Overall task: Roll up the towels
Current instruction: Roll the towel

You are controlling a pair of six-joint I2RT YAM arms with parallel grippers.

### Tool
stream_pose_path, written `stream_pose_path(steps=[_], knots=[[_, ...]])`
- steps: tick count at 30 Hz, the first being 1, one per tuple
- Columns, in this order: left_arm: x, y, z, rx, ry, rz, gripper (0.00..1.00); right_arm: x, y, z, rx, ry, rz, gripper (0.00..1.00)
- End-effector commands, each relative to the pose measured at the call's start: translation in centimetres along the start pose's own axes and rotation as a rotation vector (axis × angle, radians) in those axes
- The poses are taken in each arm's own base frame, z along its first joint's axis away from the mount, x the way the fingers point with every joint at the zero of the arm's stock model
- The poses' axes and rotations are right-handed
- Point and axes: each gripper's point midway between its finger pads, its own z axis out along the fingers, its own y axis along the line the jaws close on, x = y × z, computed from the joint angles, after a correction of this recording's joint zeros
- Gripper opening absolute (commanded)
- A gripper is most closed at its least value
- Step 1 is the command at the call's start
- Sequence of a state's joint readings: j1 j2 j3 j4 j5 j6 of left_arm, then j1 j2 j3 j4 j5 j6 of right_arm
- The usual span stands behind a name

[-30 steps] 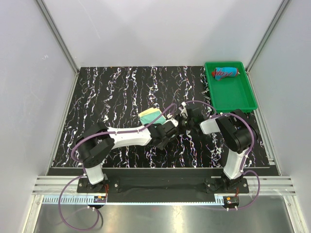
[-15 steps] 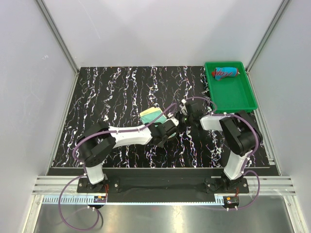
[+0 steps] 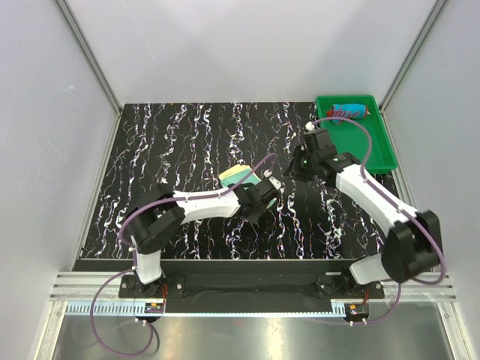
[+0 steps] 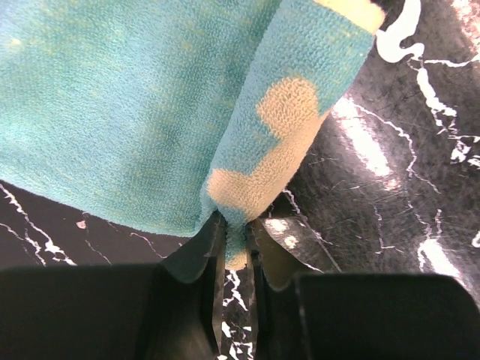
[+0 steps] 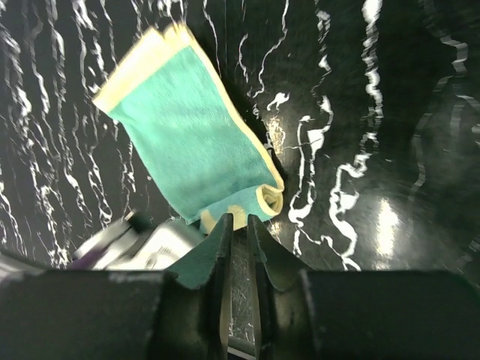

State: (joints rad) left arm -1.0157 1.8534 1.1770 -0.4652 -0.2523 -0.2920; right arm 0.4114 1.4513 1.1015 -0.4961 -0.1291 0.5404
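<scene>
The pale yellow and teal towel (image 3: 234, 175) lies at mid-table, folded into a narrow strip (image 5: 187, 142) with its near end curled into a short roll (image 4: 289, 120). My left gripper (image 3: 253, 186) is shut on that rolled end; the cloth is pinched between the tips (image 4: 234, 225). My right gripper (image 3: 297, 165) hangs above the table to the right of the towel, apart from it. Its jaws (image 5: 238, 219) stand a narrow gap apart with nothing between them. The red and blue towel (image 3: 349, 112) lies rolled at the far end of the green tray (image 3: 364, 146).
The green tray sits at the table's back right corner, just behind my right arm. My left wrist (image 5: 146, 240) shows to the left of the right gripper. Grey walls enclose the black marbled table (image 3: 172, 142) on three sides.
My left gripper closed on the towel's rolled end. My right arm rose and swung back to the right, away from the towel, and its jaws parted slightly.
</scene>
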Motion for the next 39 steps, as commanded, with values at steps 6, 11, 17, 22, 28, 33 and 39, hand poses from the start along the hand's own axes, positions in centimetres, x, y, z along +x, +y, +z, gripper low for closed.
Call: stream_pose_path(steps=[6, 11, 17, 22, 28, 33, 39], knots=[[4.5, -4.9, -1.0, 0.251, 0.266, -0.1, 0.1, 1.9, -2.1, -5.1, 0.051, -0.062, 0.04, 0.21], [3.3, -6.6, -2.1, 0.391, 0.277, -0.206, 0.1, 2.5, -3.8, -7.6, 0.075, -0.197, 0.131, 0.4], [2.0, -8.4, -3.2, 0.611, 0.312, -0.362, 0.1, 4.0, -4.7, -8.0, 0.08, -0.191, 0.179, 0.6], [1.0, -9.1, -4.1, 0.775, 0.356, -0.447, 0.1, 5.9, -2.1, -6.1, -0.103, -0.105, 0.207, 0.57], [-0.7, -8.3, -4.7, 0.933, 0.361, -0.589, 0.11, 8.4, -1.6, -3.6, -0.176, 0.004, 0.243, 0.57], [-1.6, -7.3, -4.7, 0.974, 0.358, -0.625, 0.11, 10.1, -2.3, -1.7, -0.17, 0.061, 0.254, 0.56], [-1.9, -6.9, -4.6, 1.021, 0.352, -0.663, 0.11, 11.0, -1.7, 0.1, -0.215, 0.079, 0.255, 0.56]])
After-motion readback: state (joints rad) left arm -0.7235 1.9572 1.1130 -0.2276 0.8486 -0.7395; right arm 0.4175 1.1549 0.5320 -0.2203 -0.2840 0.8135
